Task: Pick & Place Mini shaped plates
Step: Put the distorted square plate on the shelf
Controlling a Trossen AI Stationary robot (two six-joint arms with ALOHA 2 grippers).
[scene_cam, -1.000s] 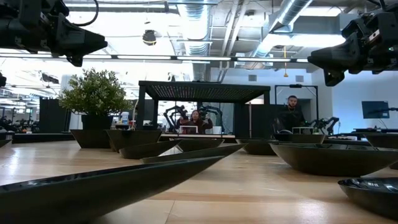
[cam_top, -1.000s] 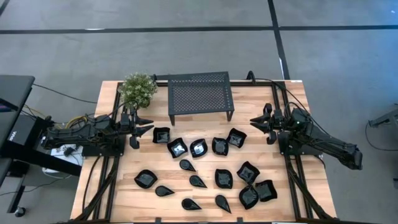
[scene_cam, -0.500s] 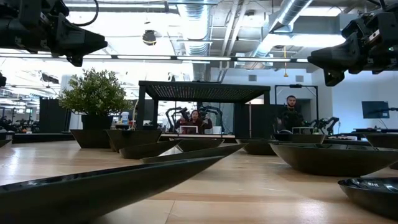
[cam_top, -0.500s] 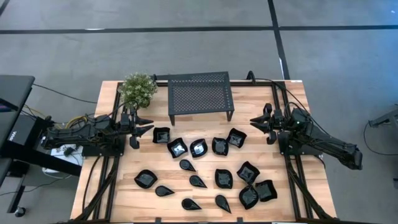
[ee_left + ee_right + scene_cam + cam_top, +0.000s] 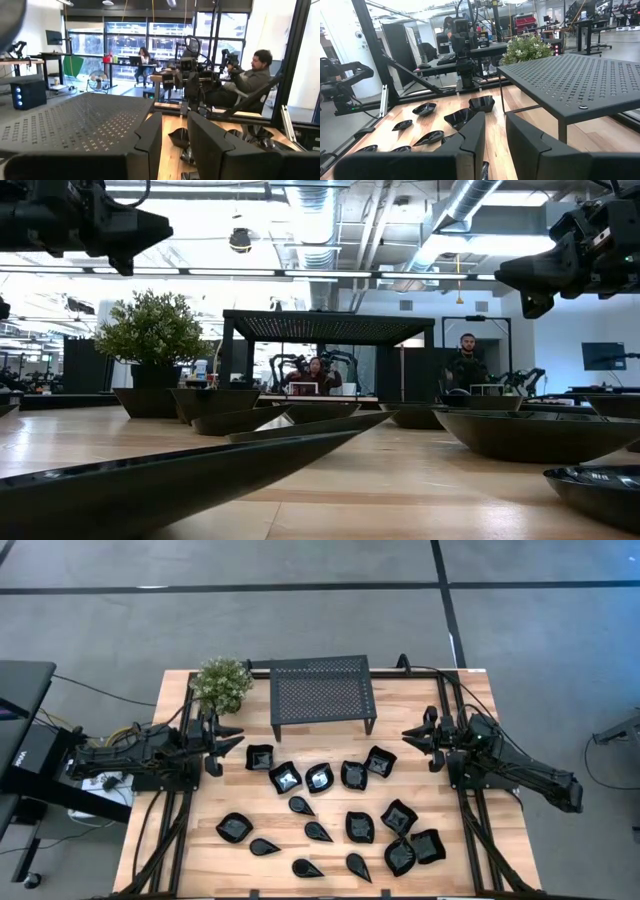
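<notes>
So far nothing looks placed: the mini shaped plates [image 5: 330, 815] all lie scattered on the desk [image 5: 470, 700] on the near side of the perforated stand [image 5: 322, 690], none on top of it. Left claw [image 5: 222, 742] hangs above the desk to the stand's left, just beside the potted plant [image 5: 221, 683], fingers a little apart, pinching nothing. Right claw [image 5: 418, 738] hovers to the stand's right, narrowly parted, empty. Judged: every pick is left to do
</notes>
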